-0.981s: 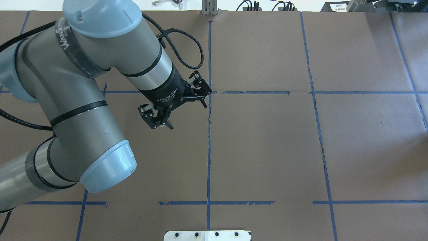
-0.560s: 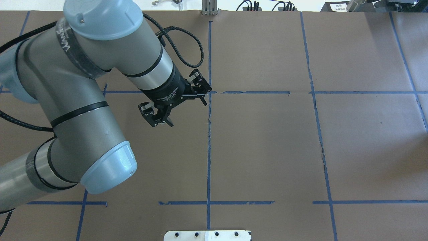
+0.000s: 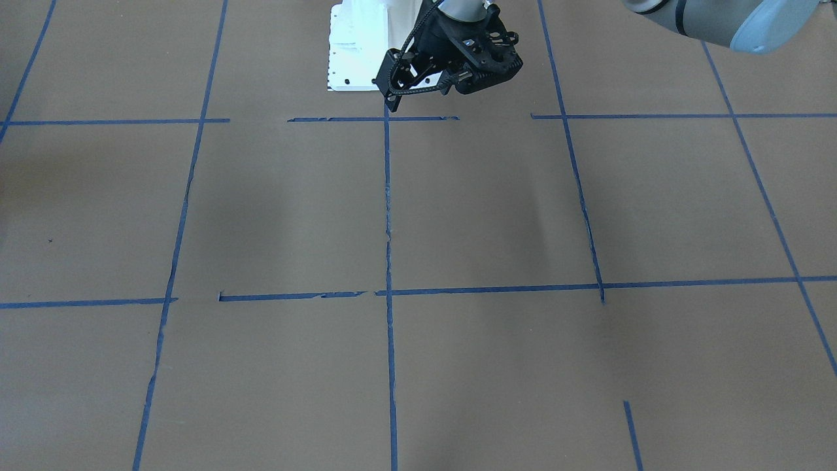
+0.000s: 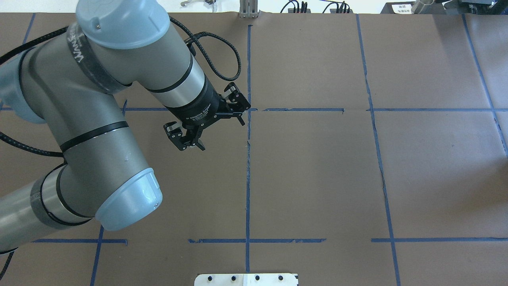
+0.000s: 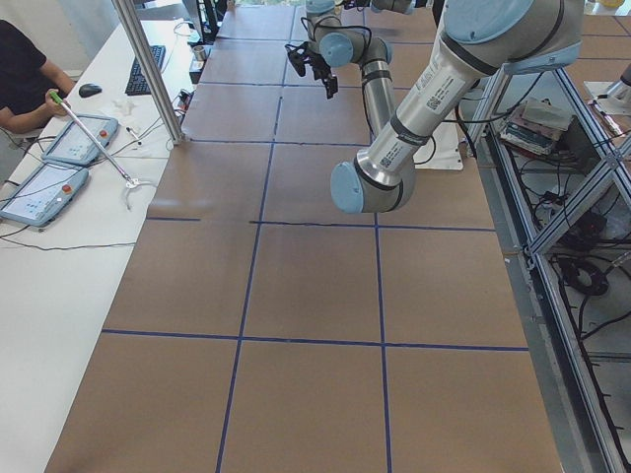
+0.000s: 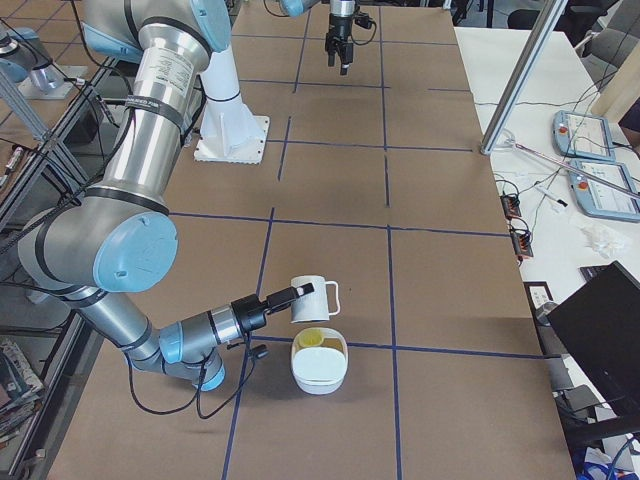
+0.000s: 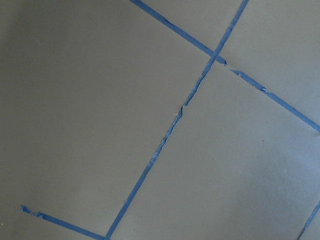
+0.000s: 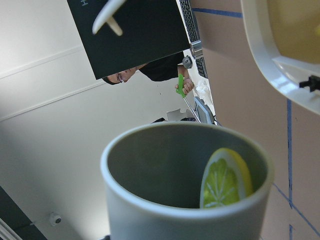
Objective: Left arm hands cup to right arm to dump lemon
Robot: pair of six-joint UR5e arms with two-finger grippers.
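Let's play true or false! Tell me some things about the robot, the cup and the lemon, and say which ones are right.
1. A lemon slice is inside the cup. True.
2. The left gripper is holding the cup. False: it is open and empty, and the cup is at the right gripper.
3. A white bowl sits beside the cup. True.
4. The cup has no handle. False: it has a loop handle on its side.

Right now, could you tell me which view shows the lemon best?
Right wrist view: the lemon sits close up as a slice inside the cup. Exterior right shows only the cup's outside; the other views show neither.
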